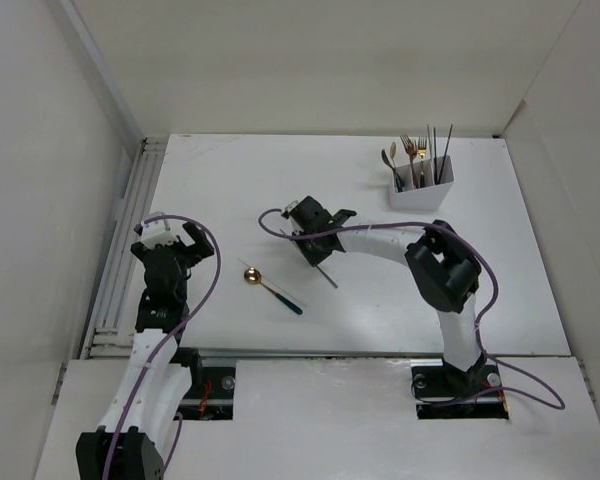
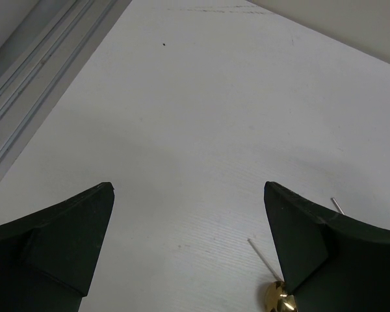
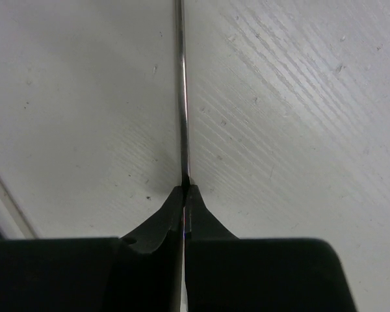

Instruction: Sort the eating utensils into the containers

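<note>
A gold-headed spoon (image 1: 270, 288) with a dark green handle lies on the table between the arms; its gold bowl (image 2: 276, 299) shows at the bottom of the left wrist view, beside my left gripper's right-hand finger. A thin pale stick (image 2: 261, 256) runs up to the bowl. My left gripper (image 1: 180, 238) (image 2: 188, 190) is open and empty, left of the spoon. My right gripper (image 1: 315, 240) (image 3: 185, 190) is shut on a thin dark chopstick (image 3: 181, 97) (image 1: 327, 277), close over the table. The white bin (image 1: 421, 192) at the back right holds several upright spoons, forks and chopsticks.
Purple cables (image 1: 212, 262) loop along both arms. A ribbed metal rail (image 1: 120, 262) runs along the table's left edge and shows in the left wrist view (image 2: 32, 78). White walls close in the table at the back and sides.
</note>
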Robot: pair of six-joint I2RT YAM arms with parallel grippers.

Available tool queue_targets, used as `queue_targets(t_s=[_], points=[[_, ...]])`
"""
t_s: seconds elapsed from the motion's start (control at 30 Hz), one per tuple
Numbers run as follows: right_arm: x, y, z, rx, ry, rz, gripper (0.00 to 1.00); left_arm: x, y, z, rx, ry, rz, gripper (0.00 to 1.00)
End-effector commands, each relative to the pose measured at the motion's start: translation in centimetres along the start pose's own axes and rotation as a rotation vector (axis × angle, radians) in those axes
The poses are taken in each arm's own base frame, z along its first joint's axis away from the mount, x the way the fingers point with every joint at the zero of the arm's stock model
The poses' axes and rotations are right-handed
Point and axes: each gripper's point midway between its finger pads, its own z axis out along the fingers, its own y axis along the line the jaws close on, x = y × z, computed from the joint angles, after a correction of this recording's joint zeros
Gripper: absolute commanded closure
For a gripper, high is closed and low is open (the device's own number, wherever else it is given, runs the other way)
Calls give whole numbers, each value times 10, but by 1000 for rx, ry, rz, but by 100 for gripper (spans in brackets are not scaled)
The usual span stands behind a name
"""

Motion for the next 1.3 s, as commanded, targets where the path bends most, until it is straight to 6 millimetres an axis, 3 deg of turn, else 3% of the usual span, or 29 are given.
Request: queue_targets(t_s=[0.0, 0.03, 0.17, 0.37, 0.47, 0.6, 0.63, 0.7, 0.73, 0.83, 0.87, 0.93, 1.0, 1.03, 1.13, 1.17, 1.27], points=[[-8, 1, -9, -17, -85, -13, 100, -7, -3, -1, 20, -45, -14, 0], [-21, 6, -16, -48, -144, -22, 100, -7, -3, -1, 20, -45, -14, 0], [-58, -7, -51, -62, -305, -8, 100, -7, -3, -1, 20, -45, -14, 0], [-91, -30, -90, -97, -460, 18, 100, -9, -4, 0, 23, -54, -16, 0], [-101, -51, -108, -83, -511, 38, 100, -12, -3, -1, 17, -65, -18, 0], [-126, -115, -153, 24, -651, 75, 100, -12, -3, -1, 17, -65, -18, 0], [-132, -150, -168, 95, -690, 98, 100, -12, -2, -1, 17, -65, -9, 0], [-139, -186, -193, 187, -744, 45, 100, -12, -2, -1, 17, -65, -9, 0], [-140, -217, -205, 242, -775, 42, 100, -12, -2, -1, 17, -65, -9, 0], [-151, -264, -240, 341, -859, -22, 100, -9, -2, 0, 14, -55, -7, 0], [-150, -290, -254, 376, -881, -18, 100, -9, -1, 0, 13, -55, 4, 0], [-147, -319, -254, 414, -883, -22, 100, -6, 0, 2, 7, -35, 19, 0], [-146, -348, -268, 446, -917, -35, 100, -7, -4, 3, 25, -28, 33, 0], [-144, -358, -260, 443, -909, -41, 100, 1, -3, 4, 26, 0, 50, 0], [-143, -386, -263, 463, -933, -41, 100, -5, -10, 7, 56, 17, 84, 1], [-138, -396, -250, 463, -910, -25, 100, -7, -11, 9, 56, 21, 101, 1], [-127, -420, -241, 475, -909, -1, 100, -5, -12, 15, 57, 52, 128, 1]])
